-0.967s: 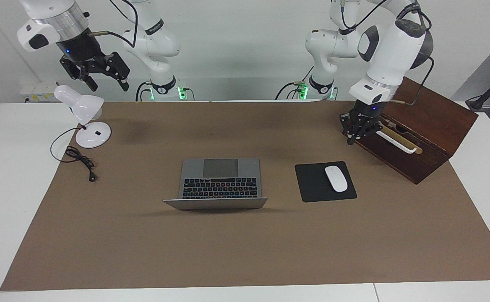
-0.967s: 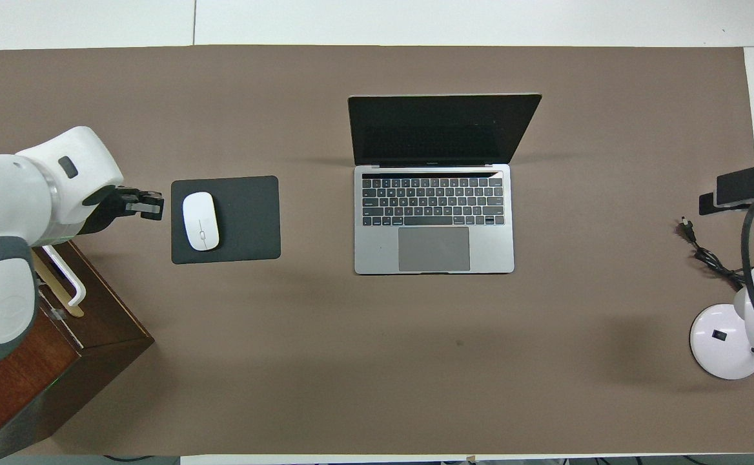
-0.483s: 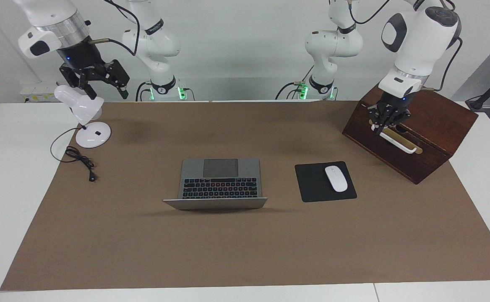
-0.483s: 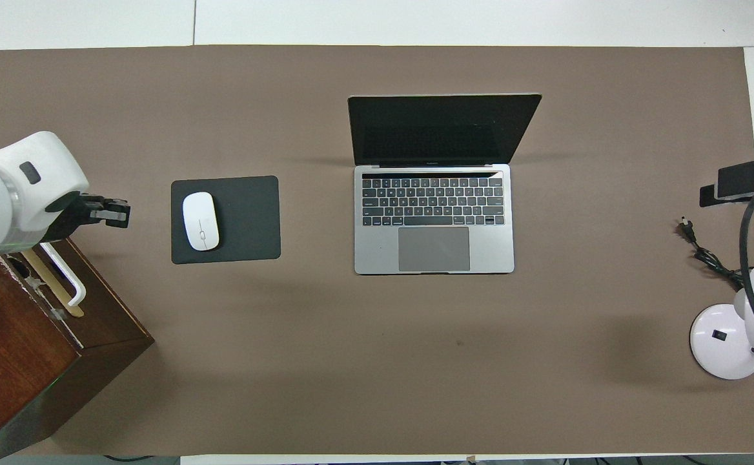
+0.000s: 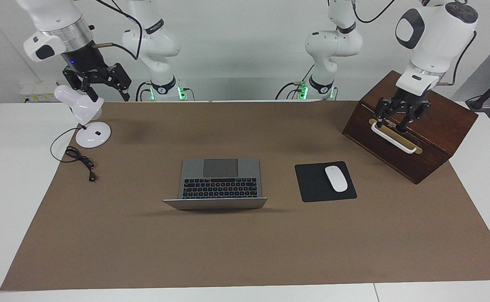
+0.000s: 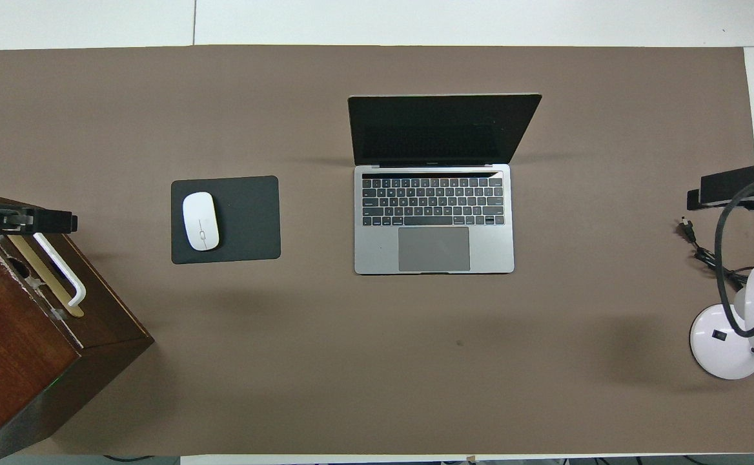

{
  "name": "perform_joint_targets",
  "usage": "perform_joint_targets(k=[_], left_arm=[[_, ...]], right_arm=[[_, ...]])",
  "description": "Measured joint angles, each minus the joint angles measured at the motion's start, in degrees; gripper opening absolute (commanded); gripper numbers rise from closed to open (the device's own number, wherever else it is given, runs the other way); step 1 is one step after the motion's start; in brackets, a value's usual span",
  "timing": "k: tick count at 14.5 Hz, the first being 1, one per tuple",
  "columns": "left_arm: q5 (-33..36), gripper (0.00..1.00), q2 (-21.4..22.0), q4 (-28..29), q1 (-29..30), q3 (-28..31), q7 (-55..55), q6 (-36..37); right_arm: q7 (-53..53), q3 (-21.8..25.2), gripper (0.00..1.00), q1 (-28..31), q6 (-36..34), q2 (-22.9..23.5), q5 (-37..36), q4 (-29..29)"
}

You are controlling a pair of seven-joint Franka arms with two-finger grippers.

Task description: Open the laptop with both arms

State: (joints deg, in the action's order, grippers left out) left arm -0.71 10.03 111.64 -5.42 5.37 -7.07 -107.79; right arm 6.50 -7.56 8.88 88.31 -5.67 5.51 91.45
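The silver-grey laptop [image 5: 220,180] lies open in the middle of the brown mat, lid raised, keyboard and trackpad showing. In the overhead view the laptop [image 6: 434,219] shows a dark screen that faces the robots. My left gripper [image 5: 391,126] hangs open and empty over the wooden box, just above its white handle; it also shows in the overhead view [image 6: 54,223]. My right gripper [image 5: 110,97] is open and empty, up in the air over the desk lamp; it also shows in the overhead view [image 6: 725,190]. Both grippers are well apart from the laptop.
A black mouse pad [image 5: 310,182] with a white mouse [image 5: 336,178] lies beside the laptop toward the left arm's end. A dark wooden box [image 5: 433,121] with a white handle [image 5: 396,139] stands there too. A white desk lamp [image 5: 93,135] and its cable [image 5: 81,161] are at the right arm's end.
My left gripper has risen from beside the box and moved over its top, away from the mouse pad, and its fingers now stand apart. My right gripper has barely shifted. The laptop has not moved.
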Motion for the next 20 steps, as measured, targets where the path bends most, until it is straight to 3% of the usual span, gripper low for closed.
perform_joint_targets(k=[8,14,20], left_arm=[[0.00,1.00,0.09,-6.83,0.02,-0.07,0.35,10.03],[0.00,1.00,-2.89,-17.01,0.12,-0.07,1.04,20.89],[0.00,1.00,-5.03,-18.53,0.14,-0.07,1.17,21.10]], right_arm=[[-0.08,-0.07,1.00,-0.01,0.00,-0.29,-4.95,1.07],[-0.38,-0.04,1.00,-0.01,0.00,-1.22,-4.97,2.61],[-1.84,0.11,1.00,0.75,0.00,-1.54,-5.00,3.33]])
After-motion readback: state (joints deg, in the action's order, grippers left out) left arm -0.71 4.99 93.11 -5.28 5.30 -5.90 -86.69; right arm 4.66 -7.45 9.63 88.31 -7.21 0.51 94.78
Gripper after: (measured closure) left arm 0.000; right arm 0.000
